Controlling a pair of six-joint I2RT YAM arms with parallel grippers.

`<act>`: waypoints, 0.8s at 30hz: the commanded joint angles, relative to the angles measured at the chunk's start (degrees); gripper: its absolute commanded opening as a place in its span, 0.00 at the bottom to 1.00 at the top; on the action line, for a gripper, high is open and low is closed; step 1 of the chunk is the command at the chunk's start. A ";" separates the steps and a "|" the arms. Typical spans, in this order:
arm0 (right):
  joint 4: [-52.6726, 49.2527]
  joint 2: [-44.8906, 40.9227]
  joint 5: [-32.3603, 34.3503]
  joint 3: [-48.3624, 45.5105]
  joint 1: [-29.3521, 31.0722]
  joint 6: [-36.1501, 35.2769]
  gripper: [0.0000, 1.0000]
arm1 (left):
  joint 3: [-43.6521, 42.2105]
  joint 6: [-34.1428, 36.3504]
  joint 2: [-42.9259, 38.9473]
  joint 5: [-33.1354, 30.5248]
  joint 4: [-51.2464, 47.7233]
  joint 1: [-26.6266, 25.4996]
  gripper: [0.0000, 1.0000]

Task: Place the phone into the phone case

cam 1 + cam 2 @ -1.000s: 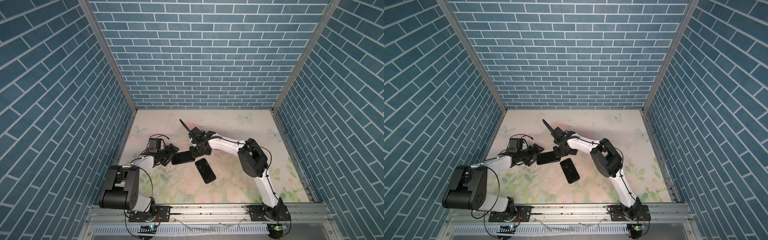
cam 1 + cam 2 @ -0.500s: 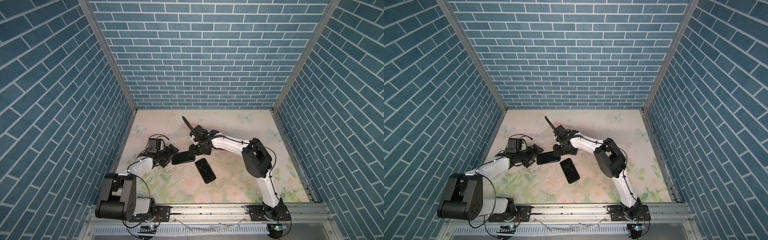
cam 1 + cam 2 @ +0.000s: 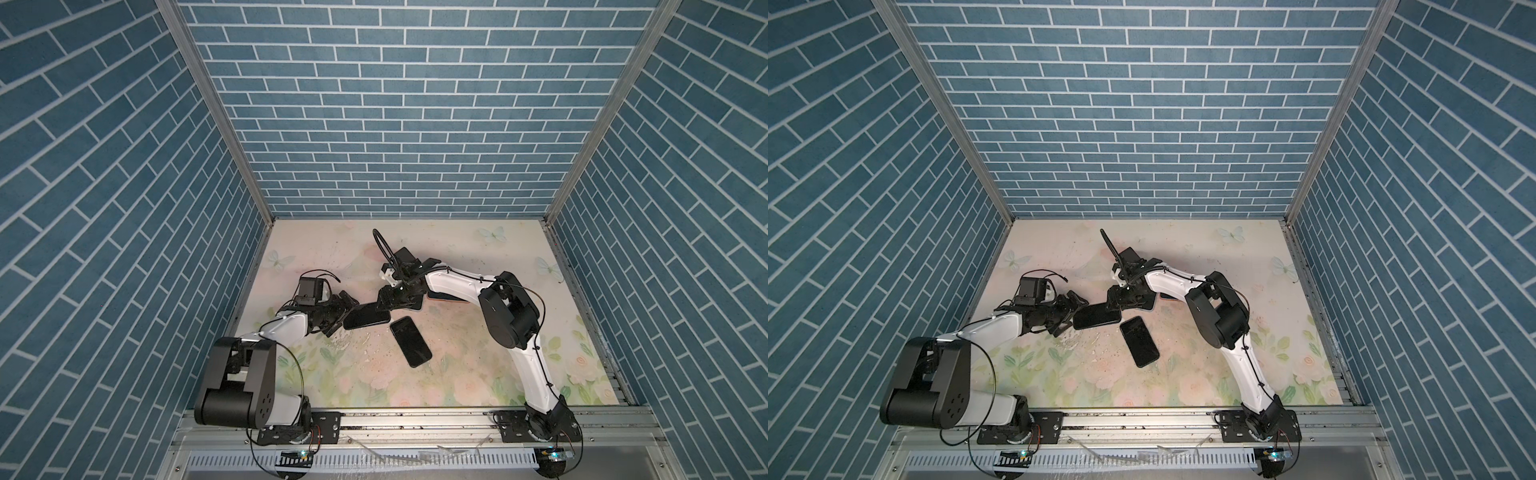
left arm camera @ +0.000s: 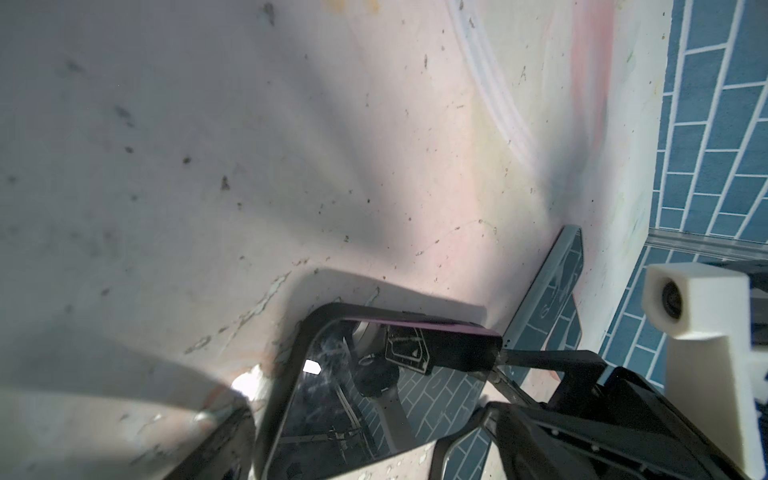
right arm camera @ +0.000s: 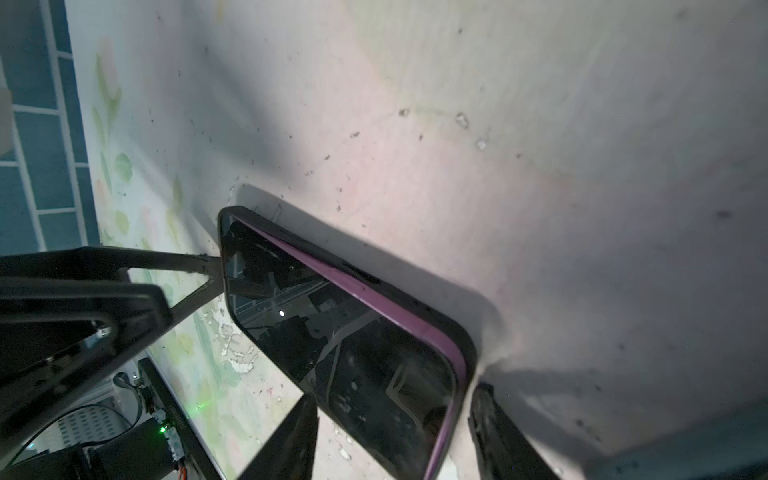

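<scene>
A dark-screened phone (image 3: 366, 316) (image 3: 1096, 316) with a purple rim lies flat on the floral table, inside a black phone case (image 5: 374, 279). Along one long side and one end the purple rim shows above the case's lip. My left gripper (image 3: 343, 316) is open at the phone's left end, and one fingertip (image 5: 210, 268) touches that short end. My right gripper (image 5: 392, 392) (image 3: 381, 306) is open astride the phone's right end, one finger (image 5: 291, 436) on each side, with a small gap to the case.
A second dark phone (image 3: 410, 341) lies face up just front-right of the first. Under the right forearm lies a flat dark thing with an orange edge (image 3: 446, 296). Blue brick walls (image 3: 395, 145) close off three sides, and a metal rail (image 3: 415, 424) runs along the front.
My right gripper's jaws have opened round the phone's end, and that arm's elbow has shifted right. The phone and the left gripper have stayed in place.
</scene>
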 commanded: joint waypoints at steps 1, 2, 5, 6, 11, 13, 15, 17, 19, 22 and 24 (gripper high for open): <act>2.20 3.38 -6.60 -0.17 0.36 1.87 0.58 | -0.74 -0.33 1.32 0.90 3.30 -0.05 0.92; 3.34 3.58 -7.92 -0.63 0.36 2.13 0.58 | -1.01 -0.58 1.59 1.22 4.08 -0.05 0.92; 8.72 3.33 -12.73 -2.89 0.26 3.44 0.56 | -1.94 -1.63 2.72 2.24 6.75 -0.12 0.92; 10.34 3.02 -14.00 -3.66 0.24 3.87 0.55 | -2.33 -2.08 3.14 2.50 7.54 -0.13 0.92; 25.55 -0.24 -21.00 -9.81 -0.53 9.62 0.51 | -4.14 -3.03 4.19 3.29 10.29 -0.12 0.91; 33.99 -1.78 -22.74 -13.47 -1.41 13.92 0.49 | -4.66 -2.94 4.05 3.30 10.44 -0.08 0.91; 42.71 -2.48 -23.60 -17.00 -2.62 18.87 0.48 | -5.14 -2.85 3.82 3.27 10.29 -0.13 0.91; 49.67 -4.72 -24.06 -19.80 -3.68 22.71 0.47 | -5.59 -2.76 3.67 3.22 10.14 -0.07 0.91; 51.39 -5.34 -24.04 -20.83 -4.40 23.45 0.46 | -6.02 -2.77 3.45 3.13 10.07 -0.08 0.91; 51.61 -5.73 -24.25 -21.01 -4.46 23.47 0.45 | -6.38 -2.72 3.28 3.12 9.96 -0.09 0.91; 52.89 -5.98 -24.38 -21.25 -4.53 24.09 0.44 | -6.50 -2.70 3.41 3.20 9.86 -0.12 0.91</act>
